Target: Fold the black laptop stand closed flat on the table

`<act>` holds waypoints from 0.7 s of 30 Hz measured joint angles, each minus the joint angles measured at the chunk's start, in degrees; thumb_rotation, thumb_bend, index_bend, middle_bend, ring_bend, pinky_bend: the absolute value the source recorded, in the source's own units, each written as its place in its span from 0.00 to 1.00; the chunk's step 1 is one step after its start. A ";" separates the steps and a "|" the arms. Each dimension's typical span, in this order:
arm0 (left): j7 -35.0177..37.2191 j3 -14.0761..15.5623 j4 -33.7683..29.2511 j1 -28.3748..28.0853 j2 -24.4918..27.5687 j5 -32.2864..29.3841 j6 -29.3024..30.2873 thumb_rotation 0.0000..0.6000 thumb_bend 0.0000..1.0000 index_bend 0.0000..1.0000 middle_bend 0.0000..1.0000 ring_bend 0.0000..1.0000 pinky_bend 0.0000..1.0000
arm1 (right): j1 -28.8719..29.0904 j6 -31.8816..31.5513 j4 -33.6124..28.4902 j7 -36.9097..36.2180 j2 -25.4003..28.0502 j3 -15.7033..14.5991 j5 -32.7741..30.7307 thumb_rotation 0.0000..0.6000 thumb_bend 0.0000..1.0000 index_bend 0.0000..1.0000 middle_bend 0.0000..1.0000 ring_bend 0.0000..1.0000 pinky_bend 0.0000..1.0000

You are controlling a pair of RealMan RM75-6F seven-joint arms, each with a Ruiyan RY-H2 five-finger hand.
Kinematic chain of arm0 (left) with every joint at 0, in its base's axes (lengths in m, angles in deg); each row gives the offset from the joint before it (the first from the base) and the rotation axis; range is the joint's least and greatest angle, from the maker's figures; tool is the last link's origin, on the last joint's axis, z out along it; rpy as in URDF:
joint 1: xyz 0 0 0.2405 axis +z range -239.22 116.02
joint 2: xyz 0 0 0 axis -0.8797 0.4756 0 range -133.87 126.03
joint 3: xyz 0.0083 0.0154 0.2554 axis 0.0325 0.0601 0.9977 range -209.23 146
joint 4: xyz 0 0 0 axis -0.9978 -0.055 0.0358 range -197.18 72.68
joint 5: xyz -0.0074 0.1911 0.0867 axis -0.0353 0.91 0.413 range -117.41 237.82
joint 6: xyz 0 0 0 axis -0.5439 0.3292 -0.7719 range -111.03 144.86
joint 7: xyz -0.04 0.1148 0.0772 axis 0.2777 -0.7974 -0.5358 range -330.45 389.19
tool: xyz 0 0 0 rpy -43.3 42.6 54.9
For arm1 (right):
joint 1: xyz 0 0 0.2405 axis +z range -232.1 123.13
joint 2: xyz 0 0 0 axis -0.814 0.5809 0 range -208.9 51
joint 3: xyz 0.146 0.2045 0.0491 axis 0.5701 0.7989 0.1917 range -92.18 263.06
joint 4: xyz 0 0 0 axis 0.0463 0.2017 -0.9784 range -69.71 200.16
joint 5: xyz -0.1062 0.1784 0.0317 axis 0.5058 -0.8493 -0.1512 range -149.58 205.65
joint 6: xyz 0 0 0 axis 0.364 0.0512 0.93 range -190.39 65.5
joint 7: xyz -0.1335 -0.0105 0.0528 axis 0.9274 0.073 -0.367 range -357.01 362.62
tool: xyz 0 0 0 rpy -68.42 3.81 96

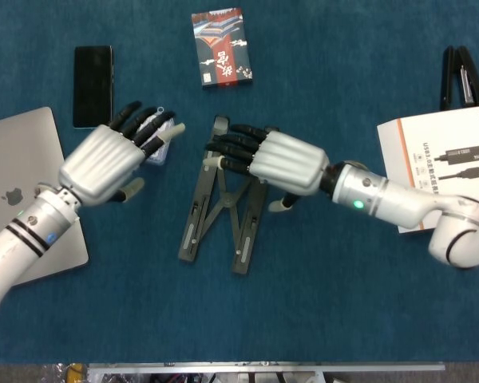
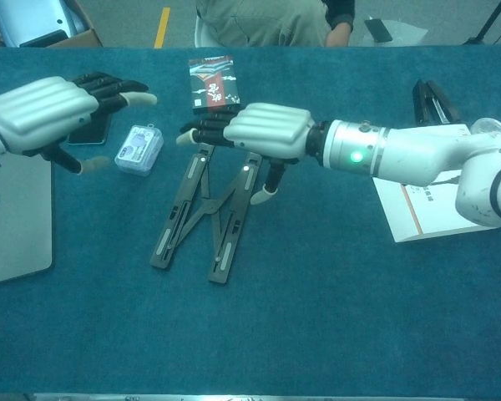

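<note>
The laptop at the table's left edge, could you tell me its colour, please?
Silver-grey laptop, clearest in the head view.

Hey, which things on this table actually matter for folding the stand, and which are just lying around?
Part of the job:
black laptop stand
right hand, over the stand's far end
left hand, off to the side, holding nothing

Just lying about:
laptop
phone
small clear case
card box
white box
</note>
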 measured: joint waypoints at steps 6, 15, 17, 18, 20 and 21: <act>-0.68 -0.60 -1.44 1.69 1.42 -0.41 1.63 1.00 0.34 0.00 0.00 0.00 0.00 | 5.68 7.35 -1.89 -3.58 1.91 0.65 0.22 1.00 0.00 0.00 0.00 0.00 0.00; -0.59 -1.24 -1.75 3.28 1.87 -0.71 2.39 1.00 0.34 0.00 0.00 0.00 0.00 | 10.85 11.58 -1.13 -3.69 0.87 -0.72 4.25 1.00 0.00 0.00 0.00 0.00 0.00; -0.38 -1.33 -1.53 3.59 1.82 -0.65 2.53 1.00 0.34 0.00 0.00 0.00 0.00 | 11.34 11.96 -0.37 -2.93 0.04 -1.28 4.97 1.00 0.00 0.00 0.00 0.00 0.00; -0.28 -1.36 -1.42 3.70 1.81 -0.62 2.54 1.00 0.34 0.00 0.00 0.00 0.00 | 11.57 12.21 0.15 -2.39 -0.45 -1.63 5.31 1.00 0.00 0.00 0.00 0.00 0.00; 0.00 -1.40 -1.27 3.91 1.83 -0.59 2.51 1.00 0.34 0.00 0.00 0.00 0.00 | 11.87 12.76 0.89 -1.75 -1.18 -2.12 5.61 1.00 0.00 0.00 0.00 0.00 0.00; 0.16 -1.42 -1.20 3.99 1.83 -0.58 2.50 1.00 0.34 0.00 0.00 0.00 0.00 | 12.01 13.11 1.31 -1.29 -1.63 -2.37 5.72 1.00 0.00 0.00 0.00 0.00 0.00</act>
